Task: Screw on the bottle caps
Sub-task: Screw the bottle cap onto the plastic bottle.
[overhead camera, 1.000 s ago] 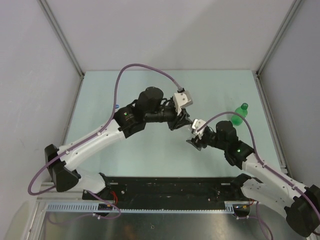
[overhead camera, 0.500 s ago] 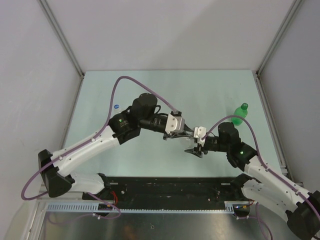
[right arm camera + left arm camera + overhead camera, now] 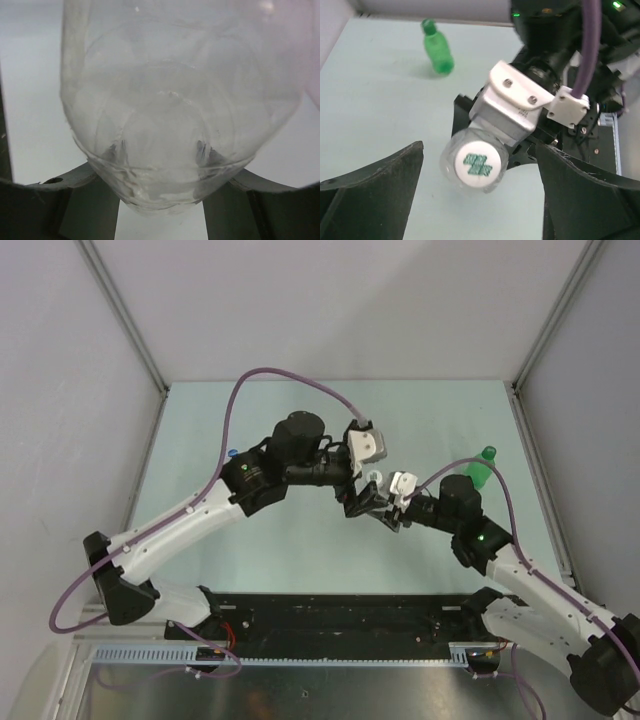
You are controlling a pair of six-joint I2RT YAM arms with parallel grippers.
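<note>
In the left wrist view a clear bottle (image 3: 492, 150) points its white cap (image 3: 477, 166), printed with a green logo, straight at the camera. My left gripper (image 3: 479, 152) stands open, its dark fingers (image 3: 375, 195) wide on either side of the cap and not touching it. My right gripper (image 3: 160, 200) is shut on that clear bottle (image 3: 160, 115), which fills the right wrist view. Seen from the top, the two grippers meet mid-table, left gripper (image 3: 362, 498) facing right gripper (image 3: 393, 508). A green bottle (image 3: 480, 468) with its green cap on stands at the right.
A small blue object (image 3: 232, 452) lies on the pale green table (image 3: 250, 410) at the left, beside the left arm. Grey walls close the table on three sides. The green bottle (image 3: 437, 52) stands behind the right arm.
My left gripper, narrowed around the cap half a second ago, has opened wide and its wrist has rolled back. The right gripper still holds the clear bottle and has shifted slightly.
</note>
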